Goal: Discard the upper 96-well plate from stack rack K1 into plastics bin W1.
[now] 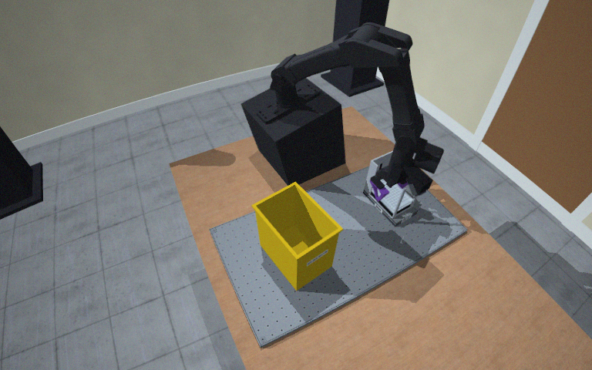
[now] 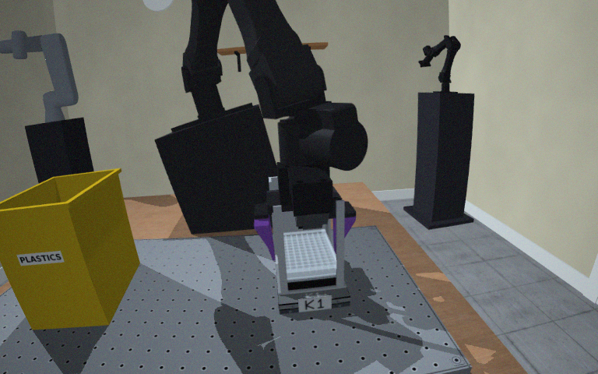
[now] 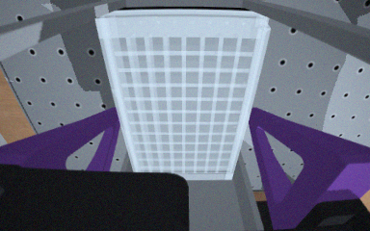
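The upper 96-well plate (image 2: 308, 255) is white and lies on top in the grey stack rack K1 (image 2: 311, 288), at the right of the perforated plate. It fills the wrist view (image 3: 182, 96) and also shows in the top view (image 1: 398, 196). The dark band under it is the lower plate. My gripper (image 2: 304, 229) hangs over the rack's back end, open, with its purple fingers (image 3: 308, 159) to either side of the plate and outside the rack posts. Nothing is gripped between the fingers. The yellow plastics bin W1 (image 1: 297, 233) stands upright to the left, labelled PLASTICS (image 2: 40, 258).
The arm's black base block (image 1: 297, 130) stands behind the perforated plate (image 1: 340, 248). Black pedestals stand at the room's edges (image 2: 443, 154). The rack's upright posts (image 2: 339, 234) flank the plate.
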Robot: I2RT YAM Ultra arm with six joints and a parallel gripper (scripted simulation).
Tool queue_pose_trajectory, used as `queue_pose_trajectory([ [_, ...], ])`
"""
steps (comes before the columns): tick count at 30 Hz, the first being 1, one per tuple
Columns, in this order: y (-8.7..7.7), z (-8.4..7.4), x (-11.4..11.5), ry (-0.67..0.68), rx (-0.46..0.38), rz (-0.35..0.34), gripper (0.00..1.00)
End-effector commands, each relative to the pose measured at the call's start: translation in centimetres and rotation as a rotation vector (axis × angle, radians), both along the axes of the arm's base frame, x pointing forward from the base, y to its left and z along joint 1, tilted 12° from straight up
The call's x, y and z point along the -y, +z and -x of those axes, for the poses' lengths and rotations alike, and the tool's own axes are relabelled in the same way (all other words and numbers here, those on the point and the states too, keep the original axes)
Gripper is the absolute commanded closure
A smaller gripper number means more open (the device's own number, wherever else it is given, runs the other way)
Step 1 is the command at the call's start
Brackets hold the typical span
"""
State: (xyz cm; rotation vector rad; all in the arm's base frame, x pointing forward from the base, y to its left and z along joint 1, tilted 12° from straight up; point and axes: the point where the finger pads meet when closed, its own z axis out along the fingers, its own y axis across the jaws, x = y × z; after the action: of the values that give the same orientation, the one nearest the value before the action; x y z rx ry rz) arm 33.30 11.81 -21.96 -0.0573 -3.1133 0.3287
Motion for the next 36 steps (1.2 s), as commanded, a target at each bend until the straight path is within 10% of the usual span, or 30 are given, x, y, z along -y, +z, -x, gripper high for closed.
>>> queue_pose_trajectory([
  [1, 0.37, -0.69, -0.30, 0.003, 0.023, -0.005, 0.00],
  [6, 0.37, -0.69, -0.30, 0.003, 0.023, -0.005, 0.00],
  [7, 0.37, -0.69, -0.30, 0.003, 0.023, -0.005, 1.00],
  [36, 0.37, -0.69, -0.29, 0.003, 0.023, -0.005, 1.00],
])
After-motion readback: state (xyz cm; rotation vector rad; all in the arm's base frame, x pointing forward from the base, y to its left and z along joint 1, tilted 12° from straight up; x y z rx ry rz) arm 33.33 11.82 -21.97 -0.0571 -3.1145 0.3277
